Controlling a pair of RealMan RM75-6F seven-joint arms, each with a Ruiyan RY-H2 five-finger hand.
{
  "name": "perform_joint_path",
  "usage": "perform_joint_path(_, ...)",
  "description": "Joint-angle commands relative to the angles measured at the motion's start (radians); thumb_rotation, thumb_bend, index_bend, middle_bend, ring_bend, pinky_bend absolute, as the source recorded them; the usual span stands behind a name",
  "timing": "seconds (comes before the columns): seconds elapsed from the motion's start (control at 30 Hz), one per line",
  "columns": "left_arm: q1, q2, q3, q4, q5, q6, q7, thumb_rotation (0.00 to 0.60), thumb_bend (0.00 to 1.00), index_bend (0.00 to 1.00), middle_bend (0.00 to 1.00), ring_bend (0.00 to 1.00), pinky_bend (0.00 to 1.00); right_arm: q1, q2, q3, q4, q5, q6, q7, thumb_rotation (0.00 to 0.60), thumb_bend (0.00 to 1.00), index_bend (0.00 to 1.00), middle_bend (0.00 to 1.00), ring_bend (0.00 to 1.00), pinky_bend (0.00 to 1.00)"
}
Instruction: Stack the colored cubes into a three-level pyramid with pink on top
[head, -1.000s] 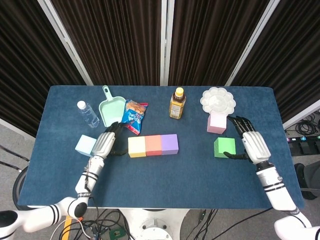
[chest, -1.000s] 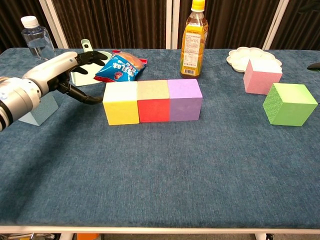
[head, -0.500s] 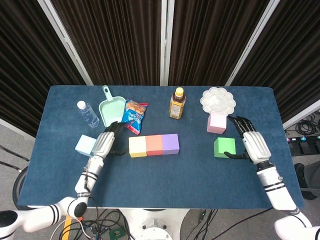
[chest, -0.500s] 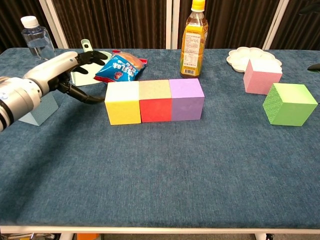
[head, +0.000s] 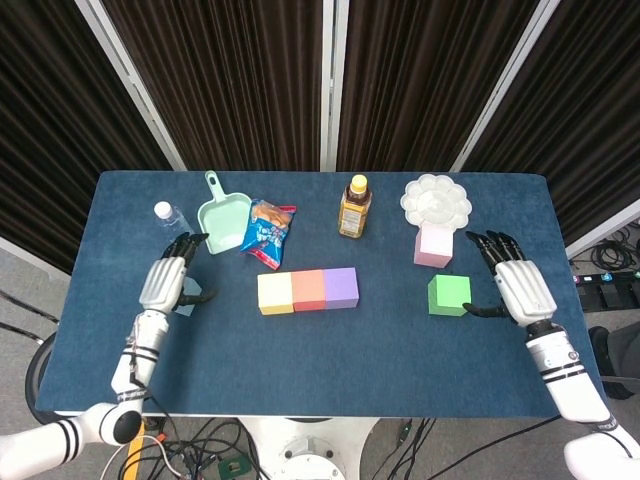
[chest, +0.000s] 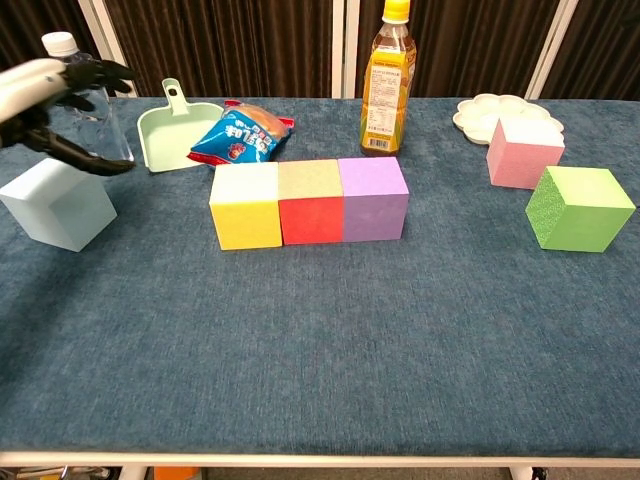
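At mid-tabletop (head: 320, 350) we have our base row (head: 307, 291) done; left of it our left hand (head: 165, 283) hovers spread and empty over the light-blue cube (chest: 58, 203); two levels remain.

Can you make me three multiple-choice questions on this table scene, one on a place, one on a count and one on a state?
1. Where does the pink foam cube sit?
A. On the purple cube
B. On the cloth just in front of the white flower-shaped palette
C. Inside the green dustpan

2. How many cubes form the touching row at the centre?
A. Three
B. Two
C. Five

3. What is the state of the right hand?
A. Holding the green cube
B. Pressing on the pink cube
C. Open beside the green foam cube, holding nothing

Answers: 1 B, it stands alone on the table by the palette. 2 A, yellow cube, red cube and purple cube stand side by side. 3 C, its fingers are spread and empty.
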Motion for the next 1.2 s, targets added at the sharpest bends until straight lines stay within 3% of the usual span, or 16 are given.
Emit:
perform_joint_path(0.03, 0.042, 0.048, 0.012, -0.061, -0.009, 0.039, 0.014, 0.600, 0.17, 0.10, 0.11, 0.00, 0.14, -0.003, 0.019, 0.001, -0.021, 0.046, -0.020, -0.048, 0.600, 0.03, 0.00, 0.13, 0.00, 0.00)
perform_joint_path(0.23, 0.106, 0.106, 0.036, -0.165, -0.032, 0.083, 0.008, 0.600, 0.15, 0.10, 0.11, 0.00, 0.13, 0.003, 0.023, -0.013, -0.039, 0.154, -0.075, -0.173, 0.600, 0.03, 0.00, 0.18, 0.00, 0.00)
perform_joint_path(0.57, 0.125, 0.114, 0.022, -0.186, -0.137, 0.066, 0.049, 0.600, 0.12, 0.10, 0.11, 0.00, 0.13, 0.033, -0.030, -0.028, -0.002, 0.264, -0.150, -0.264, 0.600, 0.02, 0.00, 0.20, 0.00, 0.00)
perform_joint_path(1.03, 0.135, 0.106, 0.014, -0.156, -0.159, 0.046, 0.020, 0.600, 0.11, 0.10, 0.11, 0.00, 0.13, 0.083, -0.137, -0.031, 0.113, 0.293, -0.216, -0.292, 0.600, 0.03, 0.00, 0.21, 0.00, 0.00)
perform_joint_path(1.2, 0.143, 0.106, 0.011, -0.146, -0.151, 0.048, -0.001, 0.600, 0.11, 0.10, 0.11, 0.00, 0.13, 0.092, -0.172, -0.029, 0.164, 0.266, -0.204, -0.294, 0.600, 0.07, 0.00, 0.31, 0.00, 0.00)
